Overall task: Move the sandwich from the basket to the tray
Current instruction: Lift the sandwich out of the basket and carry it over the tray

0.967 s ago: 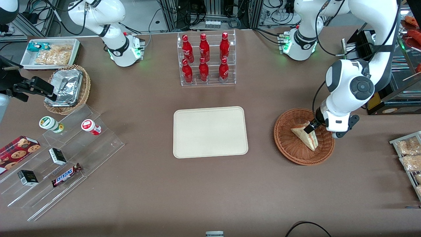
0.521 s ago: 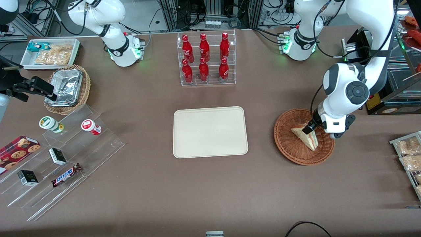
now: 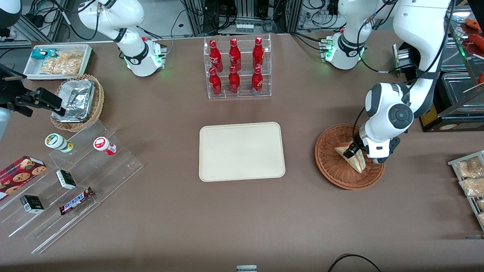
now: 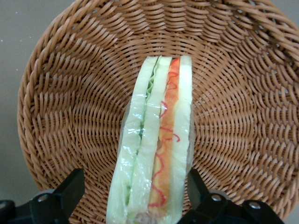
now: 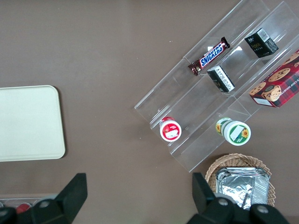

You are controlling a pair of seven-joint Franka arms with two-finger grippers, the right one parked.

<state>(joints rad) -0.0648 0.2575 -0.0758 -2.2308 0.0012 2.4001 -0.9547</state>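
Observation:
The sandwich (image 3: pixel 355 160), a wrapped cream wedge with red and green filling, lies in the reddish-brown wicker basket (image 3: pixel 329 170) toward the working arm's end of the table. My left gripper (image 3: pixel 353 150) is low over the sandwich, inside the basket. In the left wrist view the sandwich (image 4: pixel 159 140) lies on the basket's weave (image 4: pixel 70 93), and the gripper (image 4: pixel 133 179) is open with one black finger on each side of the wedge. One finger (image 4: pixel 70 186) stands apart from the wrap; the other is close against it. The cream tray (image 3: pixel 242 151) lies bare at the table's middle.
A clear rack of red bottles (image 3: pixel 237 68) stands farther from the camera than the tray. A stepped acrylic shelf with snacks (image 3: pixel 72 181), a tan basket with foil (image 3: pixel 77 102) and a white snack bin (image 3: pixel 56 60) are toward the parked arm's end. Snack packets (image 3: pixel 469 177) lie near the basket.
My left arm has swung lower and a little toward the tray. The gripper has settled further down around the sandwich. The sandwich and basket have not moved.

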